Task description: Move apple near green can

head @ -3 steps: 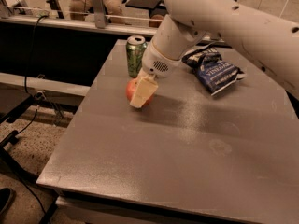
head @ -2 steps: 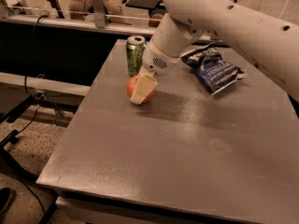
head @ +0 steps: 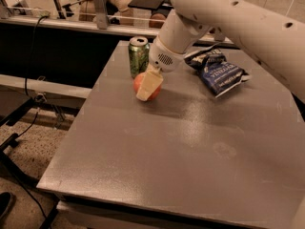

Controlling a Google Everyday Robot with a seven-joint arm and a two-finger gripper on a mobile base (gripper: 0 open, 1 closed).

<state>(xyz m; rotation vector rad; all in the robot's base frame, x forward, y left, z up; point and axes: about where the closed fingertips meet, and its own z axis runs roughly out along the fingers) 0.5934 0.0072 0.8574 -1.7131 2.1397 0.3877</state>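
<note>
The red-orange apple is at the table's back left, just in front of the light green can, a small gap apart. My gripper comes down from the white arm and is shut on the apple. One cream finger crosses the apple's front; the other finger is hidden behind it. The apple sits at or just above the table top. The can stands upright near the table's back left corner.
A dark blue-and-white chip bag lies at the back right of the grey table. Behind the table runs a dark counter with a rail. The table's left edge drops to the floor with cables.
My gripper and the apple have shifted slightly back and right, closer to the green can. The can and the chip bag have not moved.
</note>
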